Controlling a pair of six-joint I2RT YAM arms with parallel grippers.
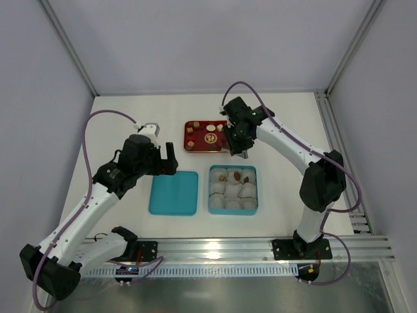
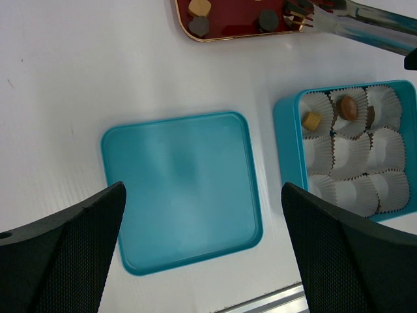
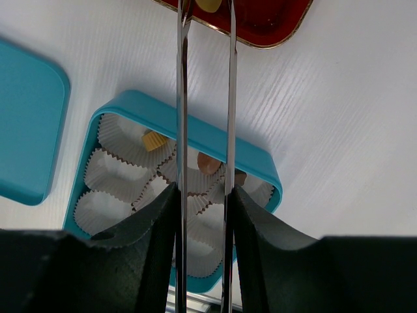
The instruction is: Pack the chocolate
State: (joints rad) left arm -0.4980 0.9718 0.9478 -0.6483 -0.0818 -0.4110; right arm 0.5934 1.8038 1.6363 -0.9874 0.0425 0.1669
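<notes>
Teal lid (image 2: 182,189) beside box (image 2: 287,140) of chocolate (image 2: 312,120).

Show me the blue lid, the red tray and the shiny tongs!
Blue lid (image 2: 182,189): left wrist view, middle of its top.
Red tray (image 2: 231,16): left wrist view, bare red floor.
Shiny tongs (image 3: 181,98): right wrist view, left blade.

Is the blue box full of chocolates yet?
No, mostly empty: the blue box has chocolates in three paper cups; the rest are bare.
</notes>
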